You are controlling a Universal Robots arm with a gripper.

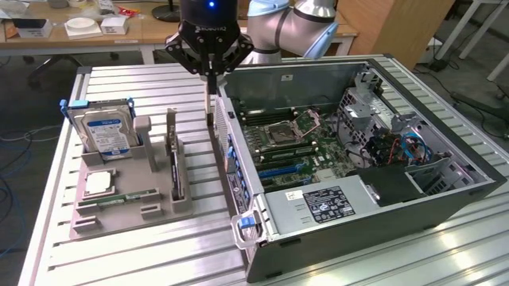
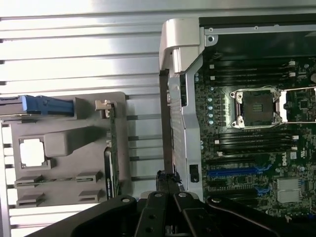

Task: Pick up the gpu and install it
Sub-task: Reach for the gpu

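The gpu (image 1: 175, 170) is a thin black card with a silver bracket at its far end. It stands on edge in a slot of the grey holder (image 1: 127, 208). The wrist view shows the gpu (image 2: 112, 148) edge-on in the same holder (image 2: 64, 148). My gripper (image 1: 210, 116) hangs to the exterior view's right of the card, in the gap between the holder and the open computer case (image 1: 238, 149). Its long thin fingers are shut together with nothing between them. In the wrist view my gripper (image 2: 165, 81) reaches along the case wall, apart from the gpu.
A silver hard drive (image 1: 107, 128) with a blue label stands at the holder's far end. A processor chip (image 1: 99, 182) and a green memory stick (image 1: 119, 198) lie nearer. Inside the case the motherboard (image 1: 294, 143) shows blue slots (image 2: 237, 173).
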